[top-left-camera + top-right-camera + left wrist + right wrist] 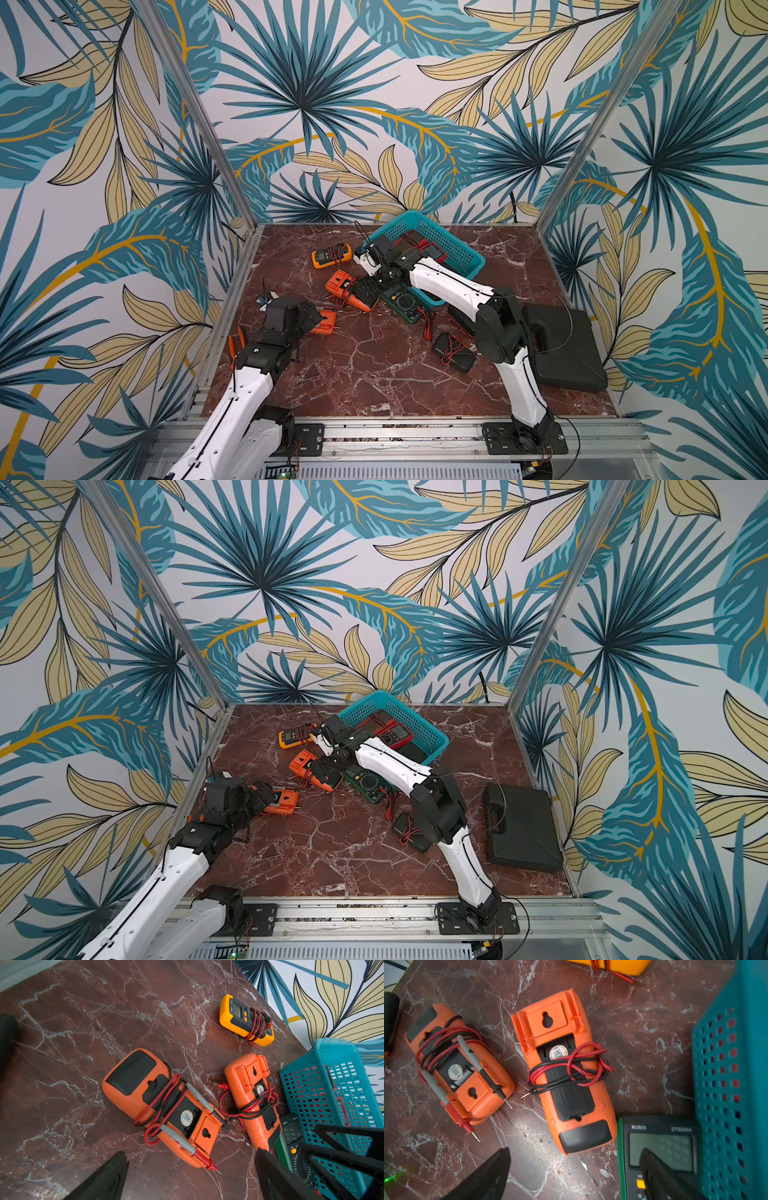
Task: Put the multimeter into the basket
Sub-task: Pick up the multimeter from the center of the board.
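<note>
The teal mesh basket stands at the back of the table, with red multimeters inside it. On the table, two orange multimeters lie face down with their leads wrapped round them. My left gripper is open just short of the nearer one. My right gripper is open above the end of the other, and one of its fingers hangs over a green multimeter. A yellow multimeter lies farther back.
A black multimeter wound with red leads lies near the right arm's elbow. A black carry case sits at the table's right edge. The green multimeter lies against the basket's front corner. Metal frame posts stand at both back corners.
</note>
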